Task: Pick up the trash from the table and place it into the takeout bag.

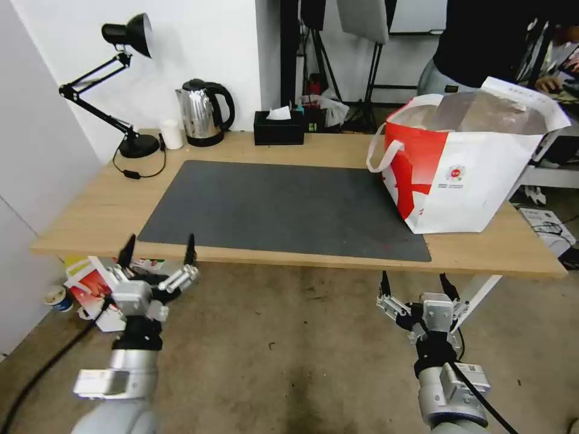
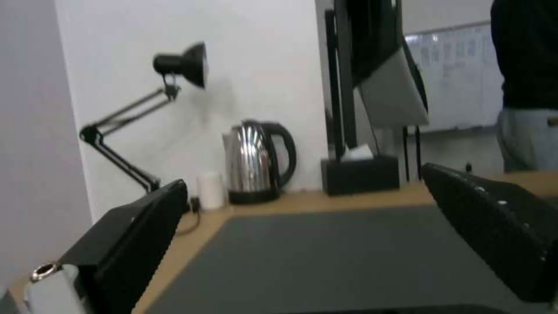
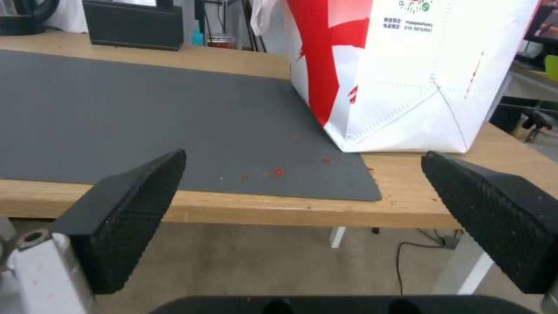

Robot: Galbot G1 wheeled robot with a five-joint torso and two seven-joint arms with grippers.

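The table (image 1: pixel 96 205) carries a dark grey mat (image 1: pixel 277 205) with a few red crumbs near its front right corner. The takeout bag (image 1: pixel 476 181), white and red with a foil lining, stands open on the table's right end, also close up in the right wrist view (image 3: pixel 407 74). No trash is in view on the tabletop. My left gripper (image 1: pixel 160 247) hangs open above table height, in front of the table's front left edge and faces the mat (image 2: pixel 302 179). My right gripper (image 1: pixel 414 282) is open above table height, in front of the front edge, near the bag's corner (image 3: pixel 302 155).
Along the back edge stand a black desk lamp (image 1: pixel 129 36), a small white cup (image 1: pixel 171 134), a steel kettle (image 1: pixel 202 111) and a black tissue box (image 1: pixel 278 128). A smaller red-printed bag (image 1: pixel 90 289) and a paper cup (image 1: pixel 57 298) lie on the floor at left. A person stands behind the bag.
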